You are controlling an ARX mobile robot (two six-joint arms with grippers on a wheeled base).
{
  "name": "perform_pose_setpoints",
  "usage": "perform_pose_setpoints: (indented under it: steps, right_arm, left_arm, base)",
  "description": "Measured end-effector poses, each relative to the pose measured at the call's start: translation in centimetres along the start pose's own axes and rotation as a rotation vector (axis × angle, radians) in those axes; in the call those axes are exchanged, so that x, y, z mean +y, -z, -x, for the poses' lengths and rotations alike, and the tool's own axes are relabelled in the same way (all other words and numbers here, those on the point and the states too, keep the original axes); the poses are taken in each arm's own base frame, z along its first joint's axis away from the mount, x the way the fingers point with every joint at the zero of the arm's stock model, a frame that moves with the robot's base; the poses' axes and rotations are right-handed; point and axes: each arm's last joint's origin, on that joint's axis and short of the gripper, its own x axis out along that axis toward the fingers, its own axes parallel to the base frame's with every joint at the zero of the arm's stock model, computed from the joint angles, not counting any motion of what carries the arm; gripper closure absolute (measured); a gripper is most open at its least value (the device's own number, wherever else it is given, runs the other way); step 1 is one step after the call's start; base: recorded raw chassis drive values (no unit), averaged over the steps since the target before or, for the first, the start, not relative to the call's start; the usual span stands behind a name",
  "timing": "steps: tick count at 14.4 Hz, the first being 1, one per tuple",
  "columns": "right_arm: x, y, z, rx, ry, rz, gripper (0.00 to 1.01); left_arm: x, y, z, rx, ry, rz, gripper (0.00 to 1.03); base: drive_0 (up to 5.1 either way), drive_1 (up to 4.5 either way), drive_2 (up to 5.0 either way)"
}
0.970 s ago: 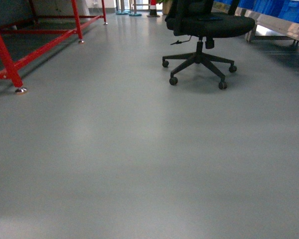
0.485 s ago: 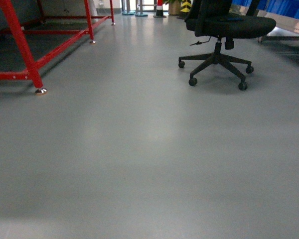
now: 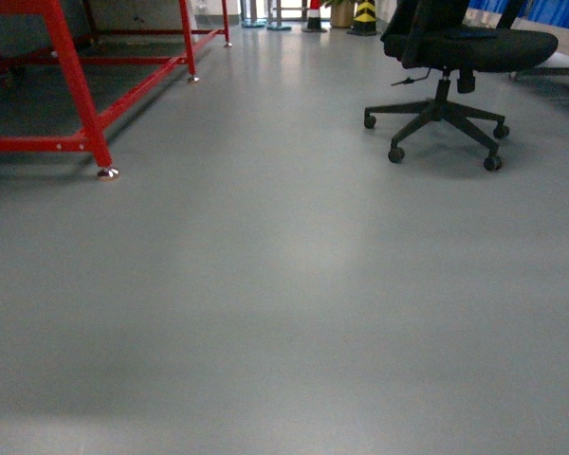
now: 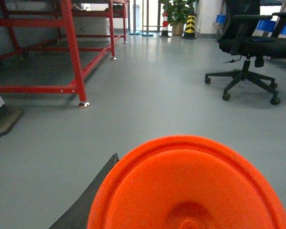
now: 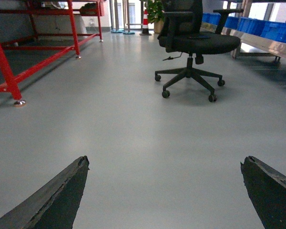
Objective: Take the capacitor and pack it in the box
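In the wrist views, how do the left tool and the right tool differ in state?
The left tool has an orange round object filling the space in front of it; the right tool has nothing between its fingers. Only one finger of the left tool shows, the other hidden behind the orange object; both fingers of the right tool show, spread wide apart. Both have dark wedge-shaped fingers and hang above grey floor.

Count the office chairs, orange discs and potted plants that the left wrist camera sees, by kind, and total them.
office chair: 1
orange disc: 1
potted plant: 1
Total: 3
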Motion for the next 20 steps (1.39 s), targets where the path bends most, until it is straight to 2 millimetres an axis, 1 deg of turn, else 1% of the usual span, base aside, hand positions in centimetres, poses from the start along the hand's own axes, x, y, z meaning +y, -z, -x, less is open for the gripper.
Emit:
perform_pose_setpoints:
  steps: [20]
  right_arm:
    - [0.01,-0.03,0.0,-0.003,-0.002,0.0,0.03]
  left_arm:
    - [0.0,0.01,0.0,0.002,0.0,0.0,0.59]
  base:
    - [-5.1,2.35,2.4]
